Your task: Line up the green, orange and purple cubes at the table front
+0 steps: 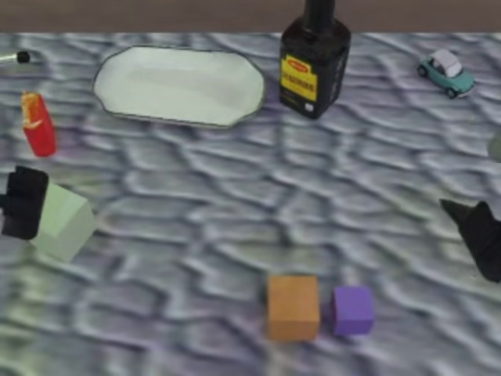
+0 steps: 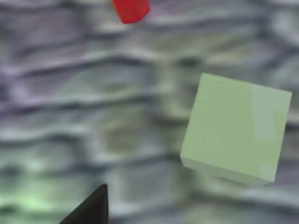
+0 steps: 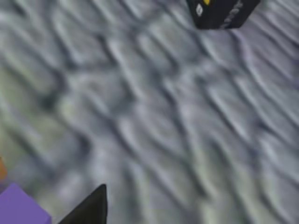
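Note:
The pale green cube [image 1: 64, 222] rests on the table [image 1: 235, 219] near its left side, apart from the other two. My left gripper [image 1: 23, 202] hovers right beside the cube's left face. In the left wrist view the green cube [image 2: 236, 128] lies clear of the one fingertip [image 2: 96, 205] that shows, and nothing is held. At the table front, the orange cube [image 1: 293, 307] and the smaller purple cube [image 1: 352, 310] sit side by side. My right gripper [image 1: 465, 208] hangs open at the right edge, away from them. The purple cube [image 3: 21, 207] shows in a corner of the right wrist view.
A white oval tray [image 1: 178, 84] and a dark sauce bottle [image 1: 313, 63] stand at the back. A red bottle [image 1: 37, 124] is behind the green cube, and a teal toy car [image 1: 446, 72] sits at the back right. A brown strip [image 1: 156, 14] runs along the far edge.

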